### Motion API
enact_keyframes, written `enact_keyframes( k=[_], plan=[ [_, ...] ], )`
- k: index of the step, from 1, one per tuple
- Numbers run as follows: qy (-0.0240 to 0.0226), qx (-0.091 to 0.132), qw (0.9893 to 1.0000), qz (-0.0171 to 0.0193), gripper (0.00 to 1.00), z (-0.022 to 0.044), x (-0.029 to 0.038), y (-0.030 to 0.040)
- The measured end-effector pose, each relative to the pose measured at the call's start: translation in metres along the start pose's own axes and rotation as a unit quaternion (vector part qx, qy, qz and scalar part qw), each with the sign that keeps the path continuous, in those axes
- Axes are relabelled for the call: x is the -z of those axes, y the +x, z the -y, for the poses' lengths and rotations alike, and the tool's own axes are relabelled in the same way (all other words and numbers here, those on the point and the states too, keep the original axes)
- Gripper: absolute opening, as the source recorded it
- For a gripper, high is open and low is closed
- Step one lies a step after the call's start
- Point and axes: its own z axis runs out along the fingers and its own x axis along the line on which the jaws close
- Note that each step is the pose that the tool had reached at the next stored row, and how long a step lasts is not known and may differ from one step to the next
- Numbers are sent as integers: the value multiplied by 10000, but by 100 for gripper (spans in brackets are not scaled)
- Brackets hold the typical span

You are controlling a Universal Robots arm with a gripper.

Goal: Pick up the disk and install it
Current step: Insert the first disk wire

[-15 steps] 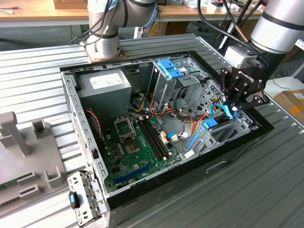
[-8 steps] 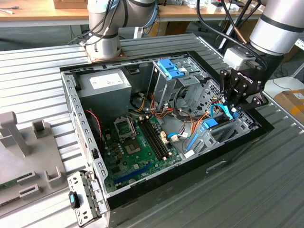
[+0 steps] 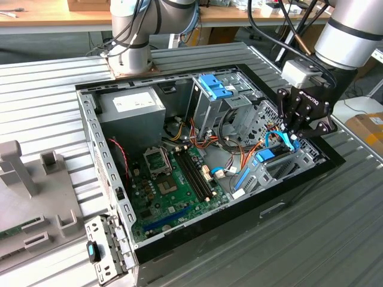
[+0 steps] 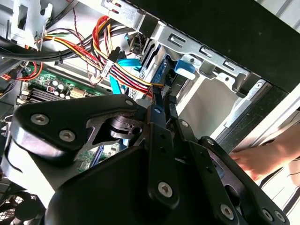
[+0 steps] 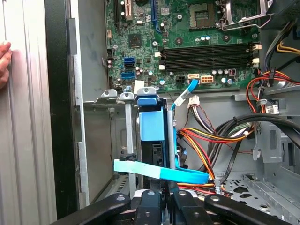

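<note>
The disk [image 3: 266, 155] stands on edge in the metal drive bay [image 3: 287, 170] at the open computer case's corner, on the exterior view's right. Its blue carrier [image 5: 152, 123] and dark body show in the first wrist view, with a flat light-blue cable [image 5: 161, 171] lying across it. The second wrist view shows the disk's [image 4: 157, 65] blue rail end past my fingertips. My gripper [image 3: 293, 139] hangs straight over the bay. Its fingers [image 4: 159, 108] are drawn together and shut, with the tips [image 5: 152, 201] right at the disk's near edge.
A green motherboard [image 3: 173, 179] covers the case floor, with a grey power-supply box [image 3: 131, 104] and a tall cage with a blue latch [image 3: 215, 86] behind. Red, yellow and black wires [image 5: 206, 140] run beside the bay. A person's hand [image 5: 3, 61] rests outside the case wall. A grey fixture [image 3: 24, 179] stands left.
</note>
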Motion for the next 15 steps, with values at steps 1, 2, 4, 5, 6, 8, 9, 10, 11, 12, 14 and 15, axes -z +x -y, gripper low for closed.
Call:
enact_keyframes(
  k=[1, 2, 4, 5, 6, 8, 9, 10, 11, 12, 14, 15],
  plan=[
    [0, 0, 10000, -1, 16, 0, 0, 0],
    [0, 0, 10000, -2, 16, 0, 0, 0],
    [-1, 0, 10000, -4, 16, 0, -4, -1],
    [-9, 1, 10000, -4, 16, 4, -15, -2],
    [-17, 2, 10000, -6, 16, 7, -19, -2],
    [-18, 1, 10000, -4, 16, 8, -20, -3],
    [-18, 1, 10000, -4, 16, 9, -24, -3],
    [-20, 2, 10000, -4, 16, 16, -32, -5],
    [-22, 1, 10000, -5, 16, 19, -37, -5],
    [-23, 1, 10000, -6, 16, 23, -41, -6],
    [-24, 0, 10000, -5, 16, 27, -55, -8],
    [-24, 0, 10000, -6, 16, 30, -62, -9]
  ],
)
